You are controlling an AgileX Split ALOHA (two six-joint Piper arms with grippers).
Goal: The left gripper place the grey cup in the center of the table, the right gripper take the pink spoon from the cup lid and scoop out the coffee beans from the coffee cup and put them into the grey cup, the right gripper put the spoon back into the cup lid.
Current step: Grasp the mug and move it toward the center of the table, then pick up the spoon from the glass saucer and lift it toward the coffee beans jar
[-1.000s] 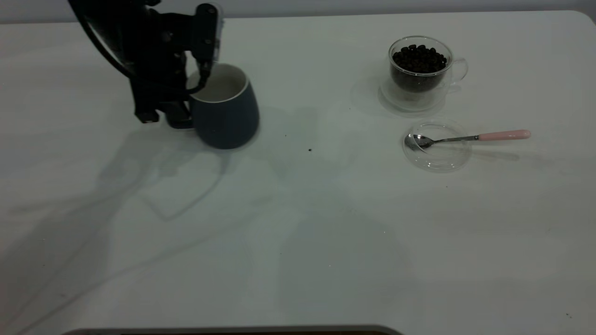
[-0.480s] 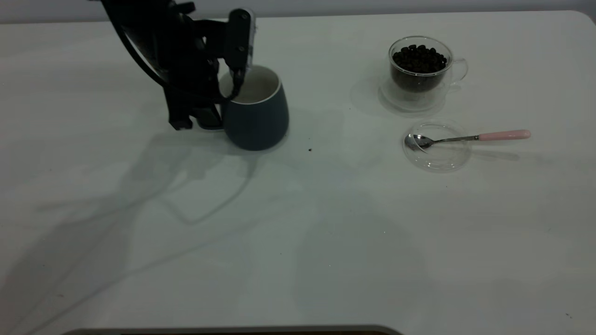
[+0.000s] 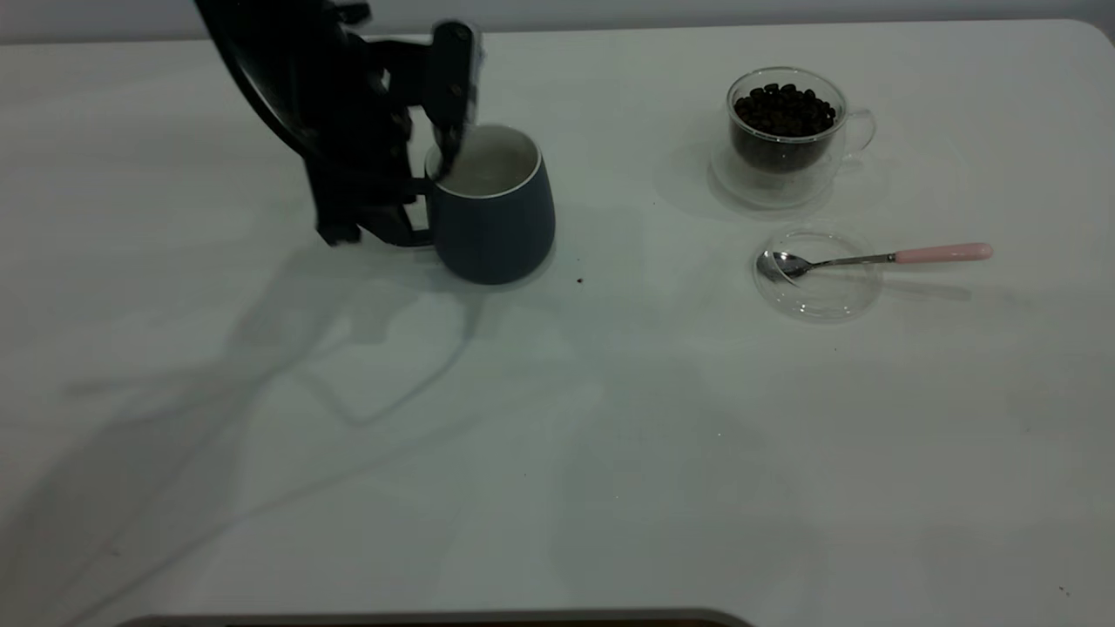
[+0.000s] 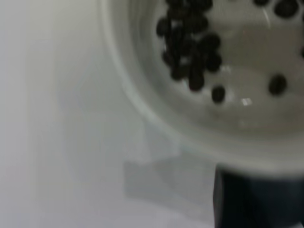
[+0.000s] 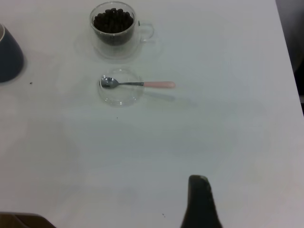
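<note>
The grey cup (image 3: 494,222) stands upright on the table (image 3: 557,435), left of the middle. My left gripper (image 3: 435,187) is part open at its rim by the handle. The left wrist view looks into its white lining (image 4: 247,114), where several coffee beans (image 4: 190,52) lie. The clear coffee cup (image 3: 784,139) at the far right is full of coffee beans (image 3: 784,109). In front of it the pink spoon (image 3: 871,259) lies with its bowl in the cup lid (image 3: 817,292) and its handle pointing right. My right gripper (image 5: 199,202) hangs well back from the spoon (image 5: 137,84).
A small dark speck (image 3: 580,280) lies on the table just right of the grey cup. The table's rounded far right corner (image 3: 1093,30) is near the coffee cup. A dark edge (image 3: 435,618) shows along the near side.
My left gripper has carried the grey cup to the right, from the table's left part toward the middle, and the cup has stayed upright. Spoon, lid and coffee cup have not moved.
</note>
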